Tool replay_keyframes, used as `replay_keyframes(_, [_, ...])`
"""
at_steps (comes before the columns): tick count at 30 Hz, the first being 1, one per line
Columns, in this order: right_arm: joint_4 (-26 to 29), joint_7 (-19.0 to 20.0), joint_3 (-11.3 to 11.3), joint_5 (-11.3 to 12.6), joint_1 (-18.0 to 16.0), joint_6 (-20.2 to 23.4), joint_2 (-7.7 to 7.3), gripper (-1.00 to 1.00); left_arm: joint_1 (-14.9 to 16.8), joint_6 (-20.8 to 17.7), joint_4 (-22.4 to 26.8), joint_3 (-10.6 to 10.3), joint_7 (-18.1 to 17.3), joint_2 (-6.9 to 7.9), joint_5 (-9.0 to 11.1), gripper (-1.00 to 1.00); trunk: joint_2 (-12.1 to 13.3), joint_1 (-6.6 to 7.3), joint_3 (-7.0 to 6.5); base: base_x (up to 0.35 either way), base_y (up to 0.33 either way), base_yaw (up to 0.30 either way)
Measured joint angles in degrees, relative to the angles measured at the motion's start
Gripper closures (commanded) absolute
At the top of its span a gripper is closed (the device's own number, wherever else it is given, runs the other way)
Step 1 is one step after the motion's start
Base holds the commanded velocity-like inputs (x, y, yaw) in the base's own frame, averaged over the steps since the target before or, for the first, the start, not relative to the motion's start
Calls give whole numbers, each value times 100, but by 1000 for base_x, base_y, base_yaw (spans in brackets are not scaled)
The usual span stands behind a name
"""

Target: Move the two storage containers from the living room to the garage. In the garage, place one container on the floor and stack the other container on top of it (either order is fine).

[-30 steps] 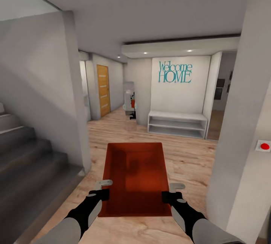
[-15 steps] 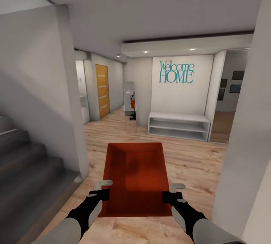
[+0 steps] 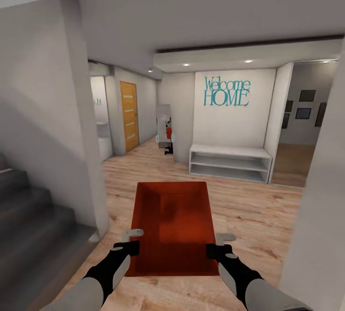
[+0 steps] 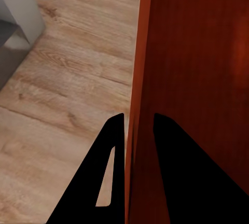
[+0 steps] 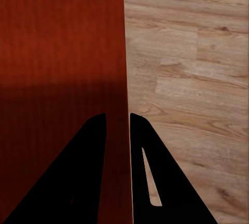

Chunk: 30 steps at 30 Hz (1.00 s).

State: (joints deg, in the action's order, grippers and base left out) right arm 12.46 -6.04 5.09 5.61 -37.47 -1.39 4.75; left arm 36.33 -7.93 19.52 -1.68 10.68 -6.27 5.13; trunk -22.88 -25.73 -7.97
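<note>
I carry one orange-red storage container (image 3: 173, 224) level in front of me, above a light wood-plank floor (image 3: 249, 210). My left gripper (image 3: 132, 239) is shut on the container's left wall (image 4: 136, 79), one finger (image 4: 111, 146) outside and one inside. My right gripper (image 3: 216, 243) is shut on the right wall (image 5: 126, 53) the same way. The bin's ribbed inside (image 5: 57, 42) holds nothing. The second container, the garage and the dark grey floor are out of view.
Grey stairs (image 3: 28, 224) and a white wall (image 3: 52, 119) stand close on my left. A white pillar (image 3: 321, 224) is close on my right. Ahead are a white shelf bench (image 3: 231, 163) under a "Welcome HOME" sign (image 3: 226, 91), an orange door (image 3: 129, 115) and a corridor.
The whole view has shifted as I moved forward and turned: the stairs and left wall slid left, the right pillar's red button left the picture. Both grippers keep hold of the container.
</note>
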Motion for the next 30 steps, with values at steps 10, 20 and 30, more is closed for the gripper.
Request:
replay_keyframes(10, [-2, -7, 15, 20, 1, -2, 1, 100, 1, 1, -5, -3, -2, 2, 2, 100, 0, 0, 0, 322, 0, 0])
replay_keyframes(20, [7, -11, 10, 11, -1, -8, 7, 100, -1, 7, 12, -13, -4, 9, 18, 100, 0, 0, 0, 322, 0, 0])
replay_keyframes(30, [11, -14, 2, 1, -1, -8, 11, 100, -2, 7, 21, -24, -6, 14, 33, 100, 0, 0, 0, 322, 0, 0])
